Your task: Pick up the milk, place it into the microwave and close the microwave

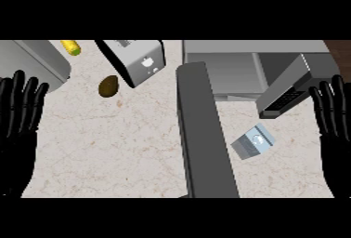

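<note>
A grey microwave (237,69) stands open at the far side of a pale speckled table (116,153), its dark door (205,135) swung out toward the viewer and running down the middle of the scene. The milk (252,142), a small grey-blue carton, lies on the table just right of the door and in front of the microwave's open cavity, touched by neither hand. A dark panel with buttons (284,97) angles down from the microwave's right side, just beyond the carton.

The right hand (334,121) shows at the right edge of the view, right of the carton and apart from it, its fingers straight, pointing up and released, grasping nothing. The left hand (19,116) shows at the left edge, well apart from the microwave door, fingers likewise straight and empty.

Left of the microwave, a grey toaster (140,58) sits tilted at the far side of the table, with a brown oval fruit, perhaps a kiwi (108,86), just in front of it and to its left. A yellow item (70,46) lies farther back, beside a large grey rounded object (37,62) at the far left corner.
</note>
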{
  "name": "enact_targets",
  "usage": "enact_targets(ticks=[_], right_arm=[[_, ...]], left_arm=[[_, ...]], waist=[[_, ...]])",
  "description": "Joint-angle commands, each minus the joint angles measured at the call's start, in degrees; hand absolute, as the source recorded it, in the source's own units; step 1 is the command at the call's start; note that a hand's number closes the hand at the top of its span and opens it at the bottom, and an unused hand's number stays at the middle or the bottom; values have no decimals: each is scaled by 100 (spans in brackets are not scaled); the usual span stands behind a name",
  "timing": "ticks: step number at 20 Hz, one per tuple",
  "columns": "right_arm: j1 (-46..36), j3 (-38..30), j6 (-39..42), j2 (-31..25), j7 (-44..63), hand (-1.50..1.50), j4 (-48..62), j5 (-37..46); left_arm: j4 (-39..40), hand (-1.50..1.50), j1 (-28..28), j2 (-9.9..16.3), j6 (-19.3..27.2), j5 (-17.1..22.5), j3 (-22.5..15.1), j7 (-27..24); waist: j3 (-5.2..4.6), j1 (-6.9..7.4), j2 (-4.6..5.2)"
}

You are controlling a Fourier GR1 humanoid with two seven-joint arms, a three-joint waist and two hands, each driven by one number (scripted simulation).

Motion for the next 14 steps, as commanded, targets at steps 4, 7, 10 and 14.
enact_targets(ticks=[4, 7, 10, 14], right_arm=[[630, 363, 133, 116, -89, -150, -589, 224], [721, 342, 410, 67, 436, -150, -399, -402], [1371, 512, 426, 129, 534, -150, -951, -431], [1971, 364, 721, 10, 95, -150, -1096, -598]], left_arm=[[702, -150, -133, -209, -45, -271, -171, -732], [556, -150, 454, -713, 145, 268, -465, -95], [604, -150, 619, -728, 799, -123, -1371, -264], [846, -150, 662, -737, 1587, -308, -2101, -579]], waist=[[77, 55, -132], [74, 63, -125], [78, 17, -142], [80, 37, -139]])
